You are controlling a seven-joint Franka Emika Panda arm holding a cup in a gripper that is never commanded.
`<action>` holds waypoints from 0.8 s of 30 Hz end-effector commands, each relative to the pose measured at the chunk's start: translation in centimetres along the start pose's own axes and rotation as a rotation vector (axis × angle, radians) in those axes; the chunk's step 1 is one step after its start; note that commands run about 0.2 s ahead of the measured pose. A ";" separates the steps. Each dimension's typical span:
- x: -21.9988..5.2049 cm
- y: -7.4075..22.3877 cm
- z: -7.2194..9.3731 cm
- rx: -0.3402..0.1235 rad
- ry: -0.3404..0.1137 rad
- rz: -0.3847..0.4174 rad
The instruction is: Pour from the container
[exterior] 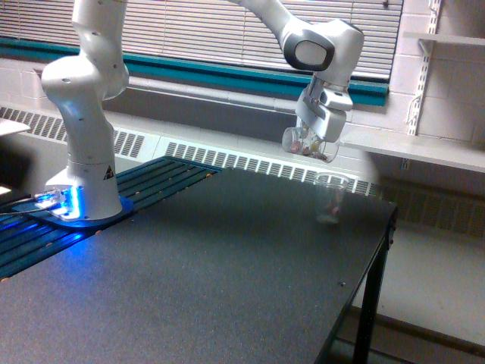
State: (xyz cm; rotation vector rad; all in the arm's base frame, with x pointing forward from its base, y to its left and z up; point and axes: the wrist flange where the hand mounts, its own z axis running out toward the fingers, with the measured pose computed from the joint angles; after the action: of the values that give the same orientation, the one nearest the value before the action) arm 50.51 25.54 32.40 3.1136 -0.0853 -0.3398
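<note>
Hand [318, 135] first: we see it clamped on the container [303, 144], held in the air above the far right part of the worktop [227, 280]. We read the container as tipped over toward its side, reddish-brown bits showing through the clear wall. It hangs just above and a little to the exterior view's left of the tall clear cup [330, 199], not touching it.

Step, as we judge it: the pour is under way or just starting. We cannot tell if any grains are falling; a small pale heap seems to lie in the bottom of the tall clear cup, too blurred to be sure. Next move, we think, calls for more tilt with the container's mouth kept over the narrow rim below, since a small sideways error would scatter bits onto the worktop.

Surroundings, big to small: window blinds [189, 30] and a teal band along the wall behind, a long white radiator grille [227, 158] under them, a white shelf [424, 148] at the exterior view's right. Worktop is dark, speckled, matte. Arm base [87, 182] stands at the exterior view's left on a slatted blue-lit plate [45, 227].
</note>
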 end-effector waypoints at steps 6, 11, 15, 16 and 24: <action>-0.1 -0.6 -0.3 -0.007 -0.014 0.006; -0.1 -0.5 -0.6 -0.011 -0.016 0.003; -0.1 -0.6 -0.7 -0.011 -0.013 0.004; -0.1 -0.6 -0.7 -0.012 -0.013 0.003; -0.3 -0.9 -0.7 -0.013 -0.016 0.000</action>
State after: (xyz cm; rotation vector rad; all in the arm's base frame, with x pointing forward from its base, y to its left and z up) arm 50.71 25.77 32.74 3.1034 -0.0914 -0.3672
